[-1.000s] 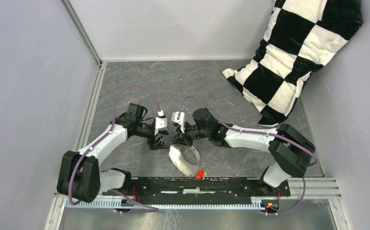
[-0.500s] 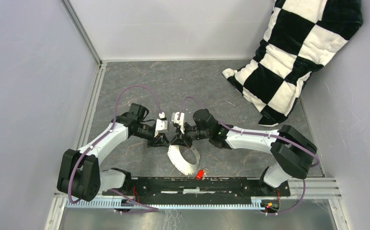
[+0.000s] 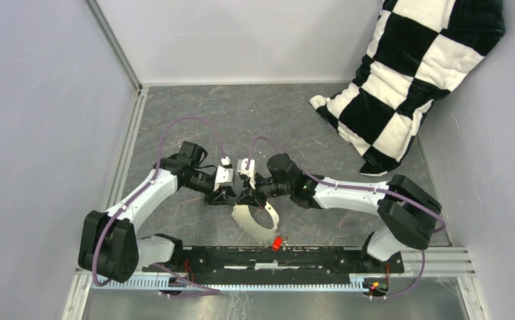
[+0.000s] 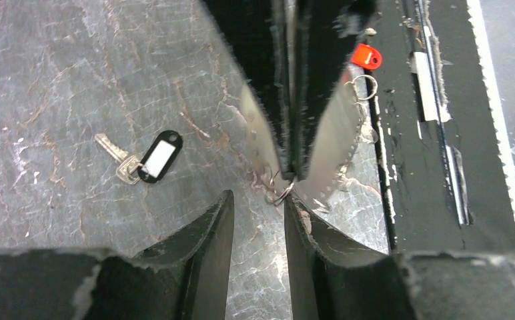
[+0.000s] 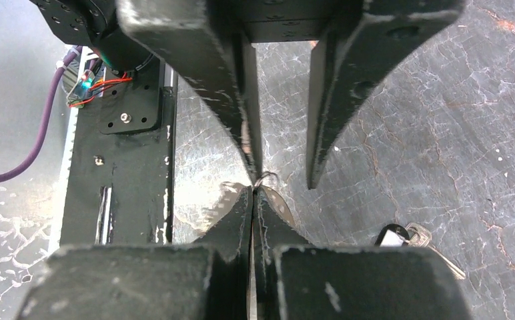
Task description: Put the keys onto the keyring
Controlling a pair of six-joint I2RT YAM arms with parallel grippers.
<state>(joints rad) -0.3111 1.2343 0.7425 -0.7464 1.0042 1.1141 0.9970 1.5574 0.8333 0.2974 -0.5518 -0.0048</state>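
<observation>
My right gripper [image 5: 253, 192] is shut on the top of the keyring [image 4: 335, 137], a thin grey metal band with a toothed edge that stands up from the floor [image 3: 241, 223]. A small wire loop [image 4: 283, 193] pokes out at the pinch point. My left gripper [image 4: 258, 199] faces it tip to tip; its jaws are open, with the loop between their tips, and its right fingertip [image 4: 289, 203] touches the loop. The black key [image 4: 159, 157], with its pale spot, lies flat to the left, and it also shows in the right wrist view [image 5: 393, 235]. The red key [image 3: 277, 243] rests by the base rail.
A black base rail [image 3: 321, 257] runs along the near edge, close in front of the keyring. A black-and-white checkered cushion [image 3: 408, 73] leans in the far right corner. Grey walls enclose the marbled floor, with an aluminium strip [image 3: 125, 153] on the left.
My left gripper has hardly moved sideways, and its jaws are narrower than a second ago. The keyring has tilted slightly in the right gripper's hold.
</observation>
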